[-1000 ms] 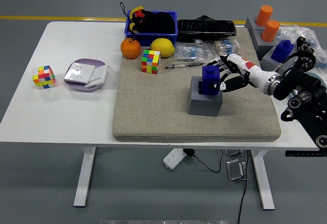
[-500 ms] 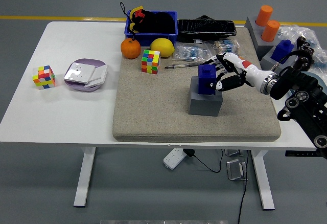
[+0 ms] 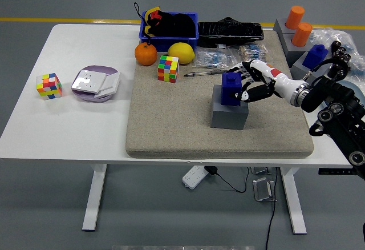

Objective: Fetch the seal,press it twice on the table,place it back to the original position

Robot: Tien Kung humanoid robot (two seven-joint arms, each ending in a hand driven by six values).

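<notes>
Beige mat [image 3: 171, 124]; right hand [image 3: 255, 84] around seal [image 3: 231, 88]

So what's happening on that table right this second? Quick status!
Right hand closed on the blue block-shaped seal. Seal sits on its grey square holder on the beige felt mat. Left hand out of sight. Nothing blocking.

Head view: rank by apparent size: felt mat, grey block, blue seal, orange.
1. felt mat
2. grey block
3. blue seal; the right hand partly covers the seal
4. orange
</notes>
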